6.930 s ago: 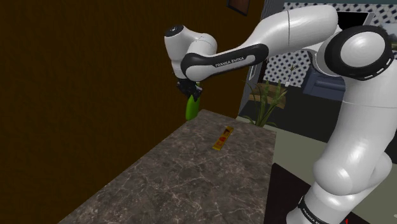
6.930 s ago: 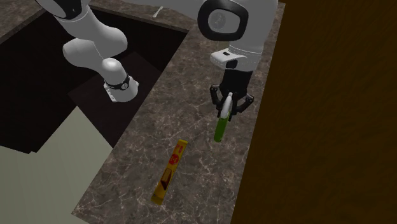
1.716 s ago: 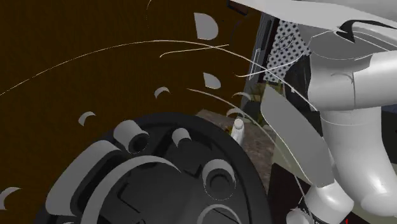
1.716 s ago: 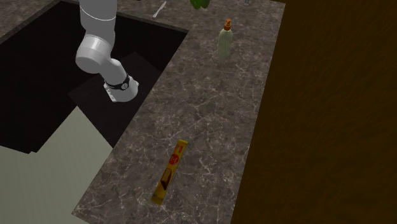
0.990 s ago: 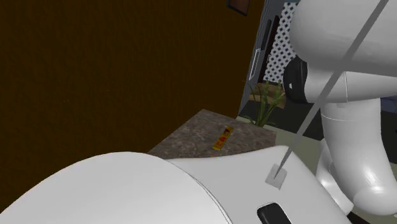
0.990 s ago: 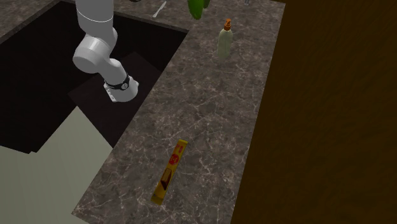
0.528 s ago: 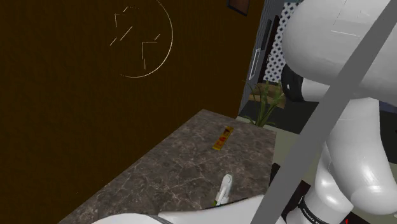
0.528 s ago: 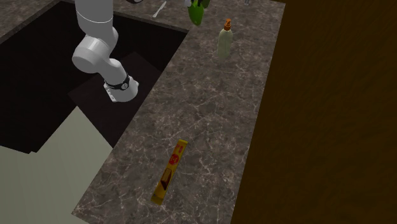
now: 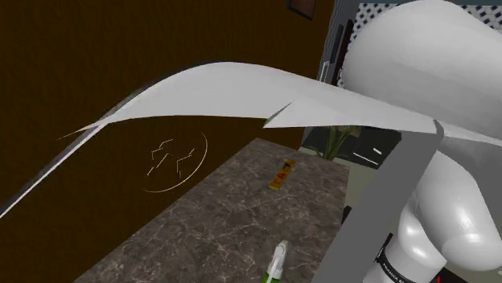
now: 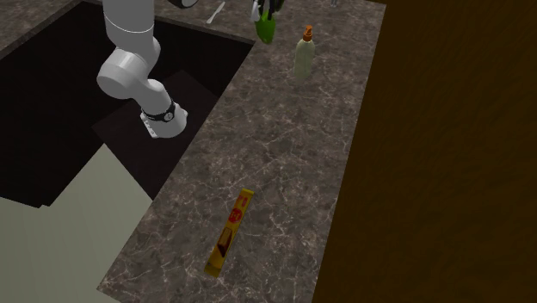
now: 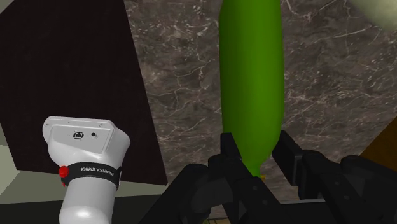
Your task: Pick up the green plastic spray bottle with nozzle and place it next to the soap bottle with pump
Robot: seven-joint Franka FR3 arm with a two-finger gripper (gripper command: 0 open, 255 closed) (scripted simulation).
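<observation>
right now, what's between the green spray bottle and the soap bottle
Only bare marbled countertop, as the second exterior view shows. The green spray bottle, held in the gripper, is apart from the soap bottle.

**Stone tabletop [image 10: 284, 155] against a brown wall**

The tabletop is dark stone with pale veins. A plain dark brown wall [image 10: 447, 155] rises directly from one long edge. Off the opposite edge lies a pale grey-green floor [image 10: 69, 232]. Beyond the tabletop's end, in the shoulder view, stands a leafy plant [image 9: 336, 145], with a white lattice-patterned panel [image 9: 378, 8] above it. The light is dim.
</observation>
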